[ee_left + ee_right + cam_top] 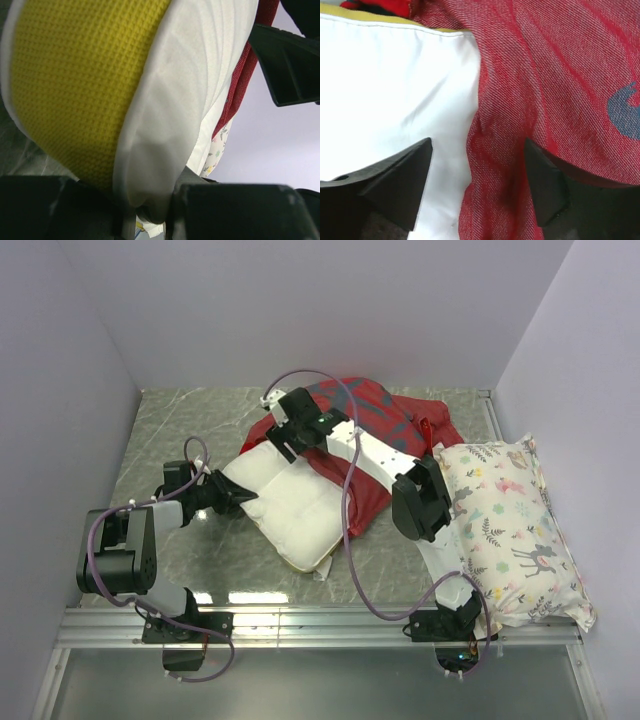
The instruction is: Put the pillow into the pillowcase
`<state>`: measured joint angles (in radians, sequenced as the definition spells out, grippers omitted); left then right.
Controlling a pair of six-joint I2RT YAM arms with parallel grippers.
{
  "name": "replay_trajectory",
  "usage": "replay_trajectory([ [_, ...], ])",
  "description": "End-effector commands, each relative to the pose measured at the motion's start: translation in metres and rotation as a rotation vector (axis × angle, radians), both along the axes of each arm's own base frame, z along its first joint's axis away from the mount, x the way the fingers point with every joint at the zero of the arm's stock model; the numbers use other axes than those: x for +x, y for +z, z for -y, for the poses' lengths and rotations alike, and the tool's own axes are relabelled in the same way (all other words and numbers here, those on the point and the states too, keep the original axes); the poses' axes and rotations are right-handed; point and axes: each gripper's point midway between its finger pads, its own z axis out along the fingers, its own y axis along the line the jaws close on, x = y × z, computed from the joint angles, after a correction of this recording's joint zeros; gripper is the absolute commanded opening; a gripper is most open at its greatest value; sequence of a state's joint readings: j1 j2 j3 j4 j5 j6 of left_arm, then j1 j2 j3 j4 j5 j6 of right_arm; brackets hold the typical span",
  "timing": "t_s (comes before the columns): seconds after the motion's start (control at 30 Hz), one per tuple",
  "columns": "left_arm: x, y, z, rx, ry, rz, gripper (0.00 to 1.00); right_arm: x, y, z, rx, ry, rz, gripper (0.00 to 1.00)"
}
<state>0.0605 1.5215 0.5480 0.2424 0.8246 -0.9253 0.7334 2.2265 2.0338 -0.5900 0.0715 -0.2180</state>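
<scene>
The white pillow [290, 505] lies mid-table, its far end under the edge of the red pillowcase [375, 415]. My left gripper [238, 496] is shut on the pillow's left edge. In the left wrist view the yellow strip [65, 90] and white cover [190, 75] fill the frame, pinched in my left gripper [150, 207]. My right gripper [281, 438] hovers open over the seam where pillowcase meets pillow. In the right wrist view, the right gripper [477, 182] straddles the pillowcase [560, 75] edge lying on the pillow [385, 90], holding nothing.
A floral animal-print pillow [510, 530] lies along the right side, beside the right arm. Pale walls enclose the table at the left, back and right. A metal rail [320, 625] runs along the near edge by the arm bases.
</scene>
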Motion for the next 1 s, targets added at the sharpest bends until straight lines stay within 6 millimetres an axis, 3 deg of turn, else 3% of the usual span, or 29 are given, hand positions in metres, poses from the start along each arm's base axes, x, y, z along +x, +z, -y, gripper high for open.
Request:
replay_trajectory([
  [0.0,0.003,0.007,-0.002,0.013,-0.005,0.058,0.2,-0.003,0.03,-0.01,0.032,0.011,0.074,0.76],
  [0.03,0.003,0.008,-0.002,0.013,-0.005,0.06,0.2,-0.001,0.031,-0.011,0.02,0.01,0.085,0.66],
  [0.07,0.003,0.007,-0.001,0.011,-0.005,0.054,0.2,0.001,0.017,-0.011,-0.006,0.006,0.067,0.63],
  [0.23,0.004,0.006,-0.001,0.007,-0.003,0.05,0.2,0.02,-0.01,0.002,-0.097,-0.072,0.098,0.44],
  [0.4,0.006,0.004,-0.001,0.007,-0.009,0.041,0.2,0.025,-0.03,0.006,-0.13,-0.067,0.085,0.43],
  [0.43,0.007,0.003,-0.002,0.007,-0.007,0.036,0.2,0.026,-0.042,0.009,-0.151,-0.067,0.063,0.43],
  [0.5,0.007,0.002,-0.002,0.007,-0.008,0.037,0.2,0.032,-0.044,0.015,-0.155,-0.089,0.056,0.38],
  [0.53,0.006,0.001,-0.002,0.01,-0.006,0.037,0.19,0.035,-0.038,0.015,-0.139,-0.1,0.063,0.24],
  [0.6,0.003,-0.002,-0.002,0.013,-0.006,0.035,0.17,0.036,-0.023,0.015,-0.114,-0.105,0.068,0.17],
  [0.63,0.004,-0.003,-0.003,0.016,-0.001,0.037,0.17,0.029,-0.008,0.012,-0.081,-0.087,0.056,0.11],
  [0.7,0.004,-0.003,-0.002,0.004,-0.001,0.04,0.15,0.016,0.014,0.002,-0.019,-0.042,0.028,0.11],
  [0.73,0.01,0.0,-0.001,-0.006,-0.004,0.072,0.13,0.001,0.041,-0.005,0.045,-0.007,0.017,0.12],
  [0.8,0.013,0.009,0.005,-0.053,-0.018,0.085,0.09,-0.048,0.06,-0.034,0.135,0.156,-0.074,0.13],
  [0.83,0.015,0.009,0.007,-0.067,-0.024,0.086,0.07,-0.069,0.059,-0.038,0.137,0.214,-0.107,0.12],
  [0.87,0.019,0.015,0.011,-0.084,-0.046,0.124,0.05,-0.09,0.075,-0.043,0.156,0.272,-0.114,0.11],
  [0.93,0.024,0.024,0.017,-0.13,-0.071,0.151,0.0,-0.144,0.078,-0.063,0.194,0.441,-0.206,0.06],
  [0.97,0.03,0.039,0.021,-0.144,-0.095,0.246,0.01,-0.166,0.072,-0.064,0.194,0.498,-0.279,0.05],
])
